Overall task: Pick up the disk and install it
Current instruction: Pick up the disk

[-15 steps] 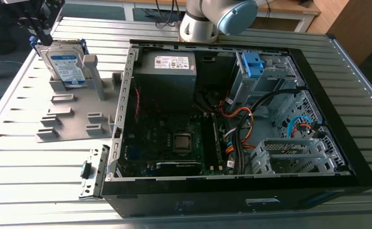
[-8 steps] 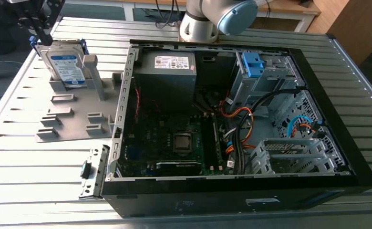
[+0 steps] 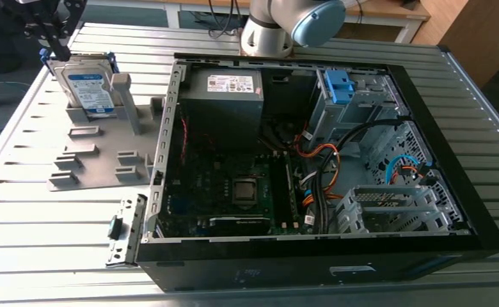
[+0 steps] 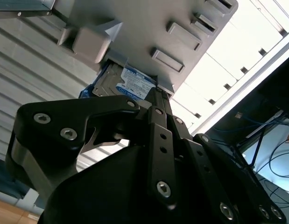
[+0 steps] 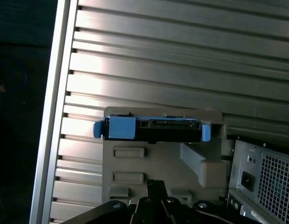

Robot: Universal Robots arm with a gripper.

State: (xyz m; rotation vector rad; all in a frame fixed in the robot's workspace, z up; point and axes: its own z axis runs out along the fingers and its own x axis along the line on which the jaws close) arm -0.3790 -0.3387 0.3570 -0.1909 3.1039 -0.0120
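Black against the ribbed aluminium table (image 3: 27, 211), the gripper (image 3: 60, 51) hangs at the exterior view's far left, just above the disk (image 3: 90, 86) and not gripping it. In the first wrist view its fingers (image 5: 152, 187) look drawn together into one narrow tip, with nothing between them.

The disk stands on end in a slot of the grey fixture plate (image 3: 87, 160), at the end of the plate nearest the top of the exterior view. Its long axis runs upward, leaning a little, and its white and blue label faces the exterior camera. In the first wrist view the upturned short end shows a dark connector strip (image 5: 168, 125) between the corners of the blue carrier frame (image 5: 121, 128), so the connector end points up toward the gripper.

Right of the plate the open computer case (image 3: 318, 265) lies on its side. Inside it I can see the grey power supply (image 3: 224, 96), with the motherboard (image 3: 241, 185) below it in the view. The arm's base (image 3: 271, 29) stands beyond the case. Further right are a blue bracket (image 3: 338, 86) on the drive cage and orange and blue cables (image 3: 326, 157).
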